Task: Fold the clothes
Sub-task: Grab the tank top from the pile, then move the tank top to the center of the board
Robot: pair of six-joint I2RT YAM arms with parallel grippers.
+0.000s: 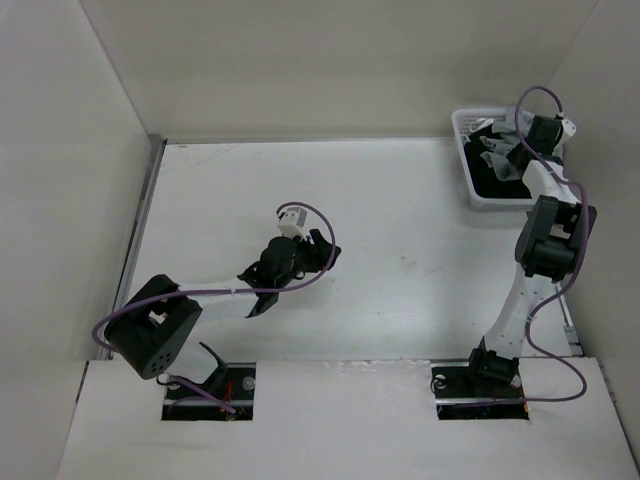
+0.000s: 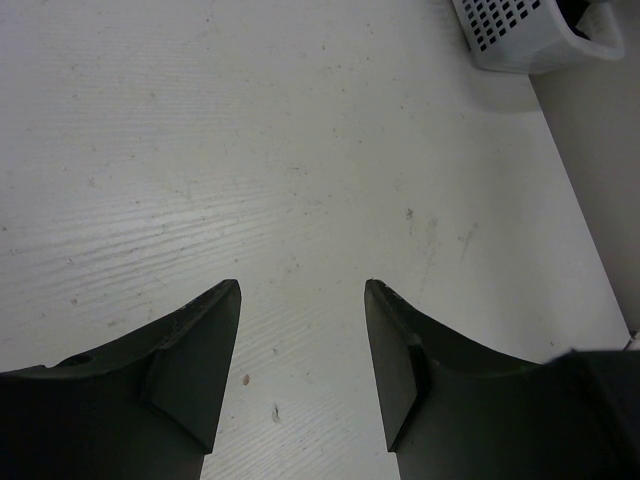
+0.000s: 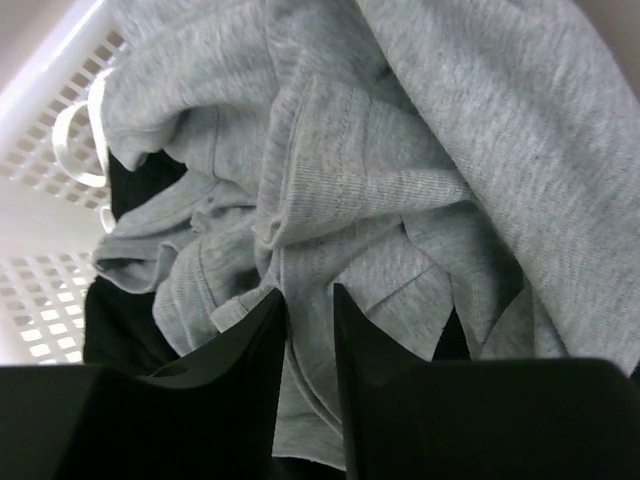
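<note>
Lying bunched in the white plastic lattice basket (image 3: pixel 40 110), the heather-grey top (image 3: pixel 400 180) shows us soft, flecked knit in thick rumpled folds, with a black garment (image 3: pixel 120 330) showing at its edge. The right tool (image 3: pixel 307 292) has its dark wedge fingers close together, a grey fold in the narrow gap; whether they pinch it we cannot tell. The left tool (image 2: pixel 302 283) hangs half open over the scuffed white counter (image 2: pixel 250 150).
</note>
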